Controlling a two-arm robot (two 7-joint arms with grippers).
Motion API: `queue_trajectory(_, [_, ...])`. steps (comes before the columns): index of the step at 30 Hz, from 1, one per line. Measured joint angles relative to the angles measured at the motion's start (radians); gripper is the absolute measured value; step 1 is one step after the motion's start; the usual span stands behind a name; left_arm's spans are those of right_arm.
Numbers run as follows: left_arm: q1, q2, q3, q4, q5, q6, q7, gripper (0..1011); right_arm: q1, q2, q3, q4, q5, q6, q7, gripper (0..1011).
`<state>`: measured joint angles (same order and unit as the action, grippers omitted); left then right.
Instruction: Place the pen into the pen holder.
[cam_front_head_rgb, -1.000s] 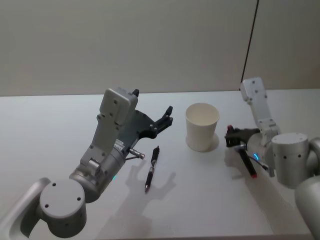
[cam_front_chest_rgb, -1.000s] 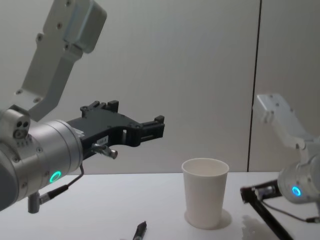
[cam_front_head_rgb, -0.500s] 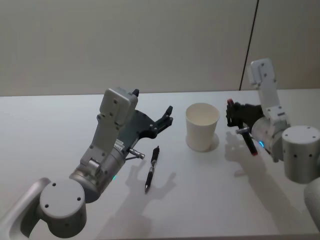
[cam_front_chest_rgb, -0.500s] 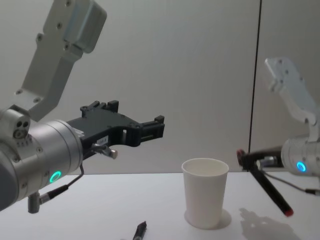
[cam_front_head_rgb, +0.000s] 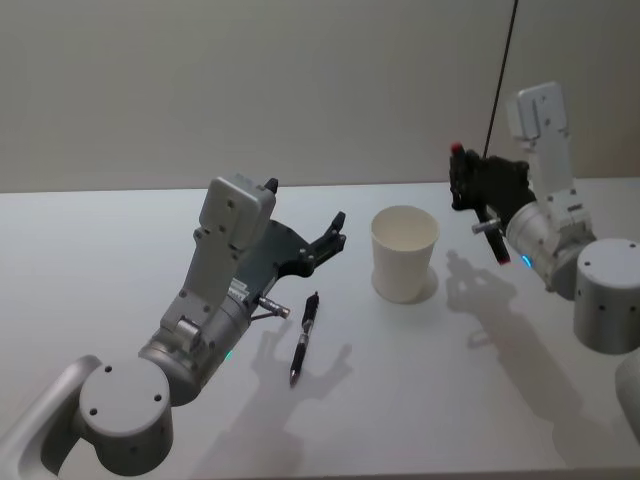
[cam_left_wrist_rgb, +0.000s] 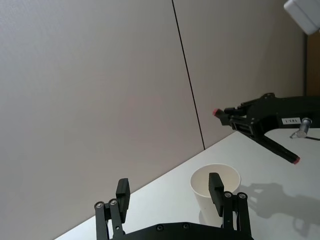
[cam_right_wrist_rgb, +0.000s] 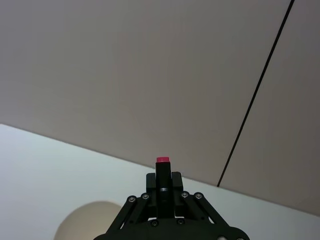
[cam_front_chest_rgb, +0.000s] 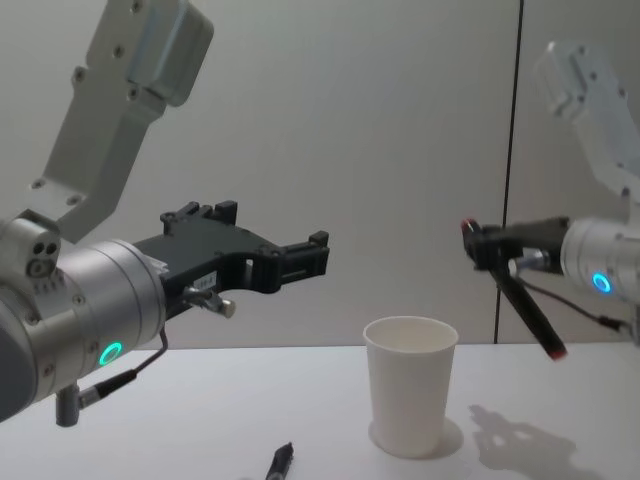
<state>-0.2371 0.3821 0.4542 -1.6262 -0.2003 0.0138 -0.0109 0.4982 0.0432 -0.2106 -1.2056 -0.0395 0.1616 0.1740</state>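
Note:
The pen holder, a white paper cup (cam_front_head_rgb: 404, 253) (cam_front_chest_rgb: 409, 385) (cam_left_wrist_rgb: 215, 182), stands upright on the table. My right gripper (cam_front_head_rgb: 463, 187) (cam_front_chest_rgb: 482, 247) (cam_right_wrist_rgb: 162, 183) hangs in the air to the right of the cup, above its rim, shut on a black pen (cam_front_head_rgb: 492, 240) (cam_front_chest_rgb: 528, 310) (cam_left_wrist_rgb: 272, 145) with red ends, which slants down and away from the cup. A second dark pen (cam_front_head_rgb: 304, 337) (cam_front_chest_rgb: 279, 462) lies flat on the table left of the cup. Above it, my left gripper (cam_front_head_rgb: 335, 230) (cam_front_chest_rgb: 310, 255) (cam_left_wrist_rgb: 169, 187) hovers open and holds nothing.
The white table (cam_front_head_rgb: 420, 400) ends at a plain grey wall (cam_front_head_rgb: 300, 90). A thin dark vertical line (cam_front_chest_rgb: 510, 150) runs down the wall behind the right arm.
My right gripper has lifted the red-ended pen from the table right of the cup to above rim height, drawing closer to the cup. The left arm and the lying pen have not moved.

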Motion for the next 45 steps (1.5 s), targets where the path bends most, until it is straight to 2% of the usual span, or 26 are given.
queue_trajectory(4, [0.0,0.0,0.0,0.0,0.0,0.0,0.0,1004,0.006,-0.003,0.0,0.009,0.008,-0.046,0.004,165])
queue_trajectory(9, [0.0,0.0,0.0,0.0,0.0,0.0,0.0,1004,0.019,-0.011,-0.004,0.037,0.026,-0.132,0.01,165])
queue_trajectory(11, [0.0,0.0,0.0,0.0,0.0,0.0,0.0,1004,0.02,-0.013,-0.005,0.041,0.028,-0.143,0.011,165])
queue_trajectory(15, [0.0,0.0,0.0,0.0,0.0,0.0,0.0,1004,0.034,-0.022,-0.011,0.076,0.041,-0.218,0.012,165])
queue_trajectory(17, [0.0,0.0,0.0,0.0,0.0,0.0,0.0,1004,0.039,-0.026,-0.013,0.09,0.044,-0.238,0.013,165])
queue_trajectory(20, [0.0,0.0,0.0,0.0,0.0,0.0,0.0,1004,0.053,-0.035,-0.018,0.131,0.053,-0.299,0.013,165])
queue_trajectory(29, [0.0,0.0,0.0,0.0,0.0,0.0,0.0,1004,0.094,-0.059,-0.029,0.246,0.079,-0.424,0.011,165])
queue_trajectory(45, [0.0,0.0,0.0,0.0,0.0,0.0,0.0,1004,0.164,-0.095,-0.042,0.441,0.12,-0.611,0.018,165])
